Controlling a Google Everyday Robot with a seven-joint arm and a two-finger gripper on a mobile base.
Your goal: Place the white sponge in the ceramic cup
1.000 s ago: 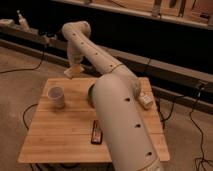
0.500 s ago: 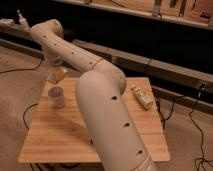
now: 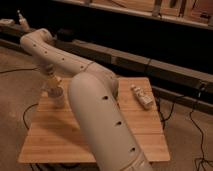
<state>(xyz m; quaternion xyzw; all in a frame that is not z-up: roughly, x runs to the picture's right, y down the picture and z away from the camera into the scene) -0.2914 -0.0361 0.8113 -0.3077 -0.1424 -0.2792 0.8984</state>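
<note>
1. A dim workshop floor with trailing cables and a dark shelf wall surrounds a light wooden desk, which carries the things.
2. The ceramic cup stands upright near the desk's far left edge, and the tool hangs directly above its mouth, at the end of a bulky white arm that curves across the middle of the view.
3. Whether the tool is clenched or released cannot be told, and the white sponge is not plainly visible; a pale bit at the tool may be it, judging by the task.
4. Done well, the step means holding the tool centred over the cup's rim, lowering it only until the sponge is inside the walls, then letting go without nudging the light cup sideways.
5. A white labelled bottle lies near the right edge, well apart from the cup and no obstacle.
6. The arm hides much of the desk's centre.
</note>
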